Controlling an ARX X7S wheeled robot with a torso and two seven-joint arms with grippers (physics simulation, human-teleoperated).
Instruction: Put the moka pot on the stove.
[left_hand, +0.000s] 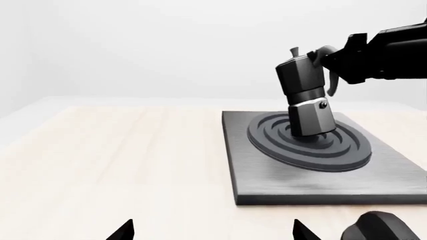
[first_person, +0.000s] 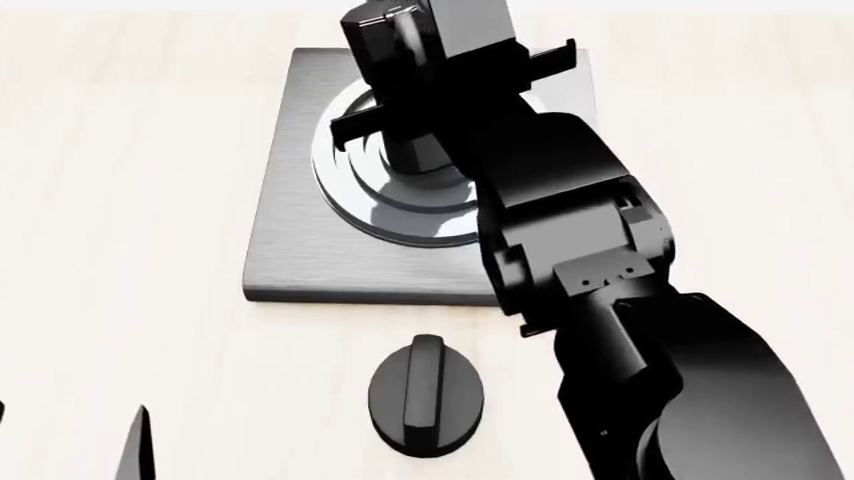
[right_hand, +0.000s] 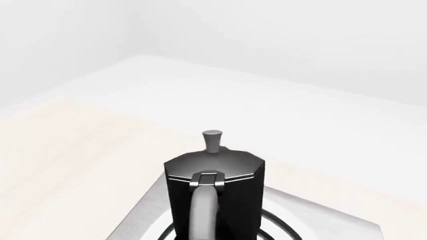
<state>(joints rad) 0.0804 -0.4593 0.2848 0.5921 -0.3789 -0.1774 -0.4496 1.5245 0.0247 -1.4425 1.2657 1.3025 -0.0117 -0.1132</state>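
The moka pot (left_hand: 305, 92) is black and faceted, with a knob on its lid. It leans tilted over the centre rings of the grey stove (left_hand: 267, 170), its base at the rings. I cannot tell if the base touches them. My right gripper (left_hand: 331, 62) is shut on the pot's curved handle, reaching in from the side. In the right wrist view the moka pot (right_hand: 215, 192) fills the near centre with the handle facing the camera. In the head view my right arm hides most of the pot above the stove (first_person: 287, 235). My left gripper (left_hand: 213, 231) is open over bare table, short of the stove.
A low black round knob (first_person: 427, 395) with a ridge lies on the light wooden table (first_person: 120, 200) just in front of the stove; this knob (left_hand: 380, 227) also shows in the left wrist view. A pale wall stands behind the table.
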